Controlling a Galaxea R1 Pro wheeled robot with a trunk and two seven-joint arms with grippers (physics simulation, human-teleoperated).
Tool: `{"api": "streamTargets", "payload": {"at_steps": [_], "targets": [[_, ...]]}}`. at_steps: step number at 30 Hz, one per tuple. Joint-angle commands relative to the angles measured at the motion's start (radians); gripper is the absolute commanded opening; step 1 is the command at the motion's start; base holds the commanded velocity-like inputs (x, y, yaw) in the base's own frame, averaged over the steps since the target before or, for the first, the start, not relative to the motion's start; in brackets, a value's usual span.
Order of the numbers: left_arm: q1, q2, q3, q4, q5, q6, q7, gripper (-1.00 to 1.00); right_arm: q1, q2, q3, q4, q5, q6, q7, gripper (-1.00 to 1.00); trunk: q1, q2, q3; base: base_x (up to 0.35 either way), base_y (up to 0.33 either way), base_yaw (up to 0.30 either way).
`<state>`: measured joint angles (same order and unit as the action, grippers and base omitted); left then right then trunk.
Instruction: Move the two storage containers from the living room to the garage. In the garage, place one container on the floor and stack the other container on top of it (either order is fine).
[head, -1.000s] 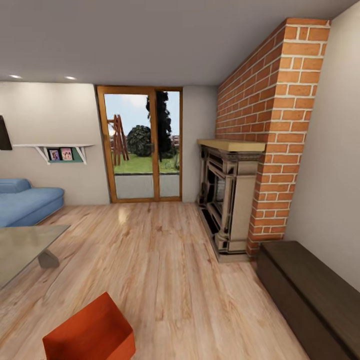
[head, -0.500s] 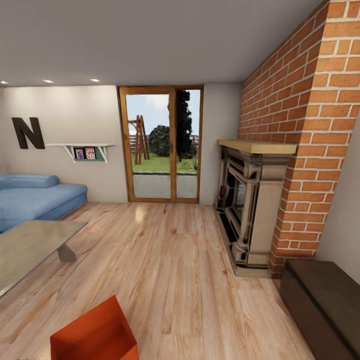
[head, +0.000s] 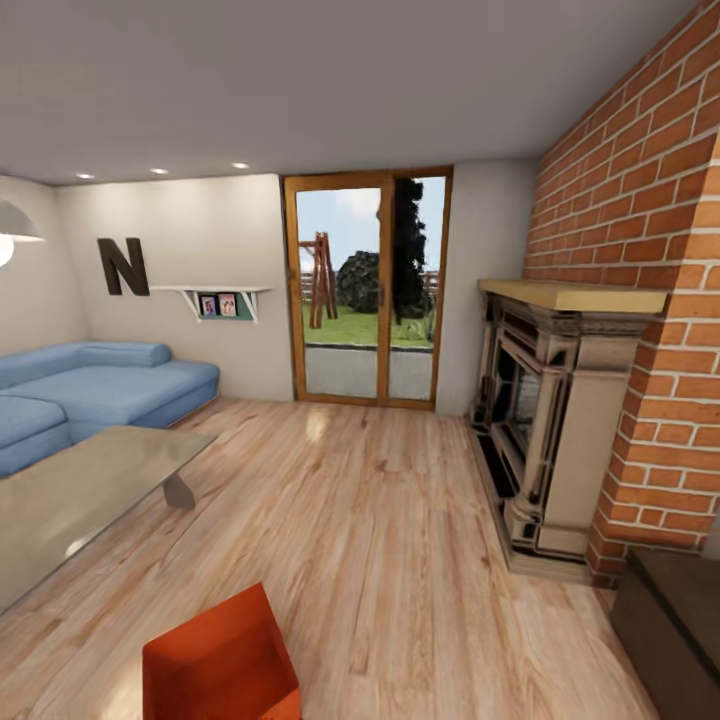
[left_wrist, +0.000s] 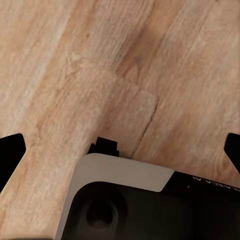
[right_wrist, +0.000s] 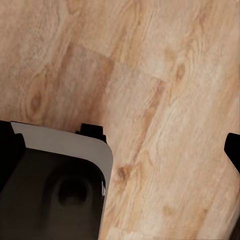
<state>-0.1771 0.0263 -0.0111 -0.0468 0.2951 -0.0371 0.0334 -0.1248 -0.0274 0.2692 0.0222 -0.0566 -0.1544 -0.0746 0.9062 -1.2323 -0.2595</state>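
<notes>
Left gripper (left_wrist: 120, 150): black fingertips (left_wrist: 11, 150) sit at opposite edges of the left wrist view, spread wide, nothing between them; below them light wood-plank flooring (left_wrist: 125, 65) and part of the robot's dark, grey-trimmed base (left_wrist: 120, 200). Right gripper (right_wrist: 120, 147): same posture in the right wrist view, one dark fingertip (right_wrist: 233, 150) at each edge, spread apart and empty, over the same planks

Head view, left to right:
- white pendant lamp (head: 12, 228) at the left edge
- blue corner sofa (head: 95, 385) against the pale wall, dark letter N (head: 122, 266) above it
- glass-topped coffee table (head: 85, 490) in front of the sofa
- small white wall shelf (head: 222, 300) carrying two framed pictures
- orange-red rectangular plastic storage container (head: 218, 665) on the planks at the bottom edge, near the table's corner, apart from it; cut off by the frame, only one visible
- wood-framed glass doors (head: 368, 288) in the far wall, lawn and trees behind
- stone-framed fireplace (head: 545, 420) with a pale wooden mantel, set in a red brick chimney wall (head: 650, 200)
- dark brown low cabinet (head: 675, 620) at the lower right, beside the brick
</notes>
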Motion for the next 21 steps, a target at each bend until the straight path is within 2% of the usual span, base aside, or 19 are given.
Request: {"api": "streamTargets", "payload": {"at_steps": [1, 21], "targets": [[-0.001, 0.0, -0.002, 0.001, 0.004, -0.003, 0.002, 1.0, -0.001, 0.0, 0.008, 0.002, -0.006, -0.005, -0.002, 1.0, 0.0, -0.001, -0.001, 0.001, -0.001, 0.269], [-0.001, 0.001, -0.003, -0.001, 0.004, -0.003, 0.002, 1.0, -0.001, 0.0, 0.009, 0.002, -0.005, -0.005, 0.004, 1.0, 0.0, -0.001, -0.001, 0.0, 0.0, 0.269]]}}
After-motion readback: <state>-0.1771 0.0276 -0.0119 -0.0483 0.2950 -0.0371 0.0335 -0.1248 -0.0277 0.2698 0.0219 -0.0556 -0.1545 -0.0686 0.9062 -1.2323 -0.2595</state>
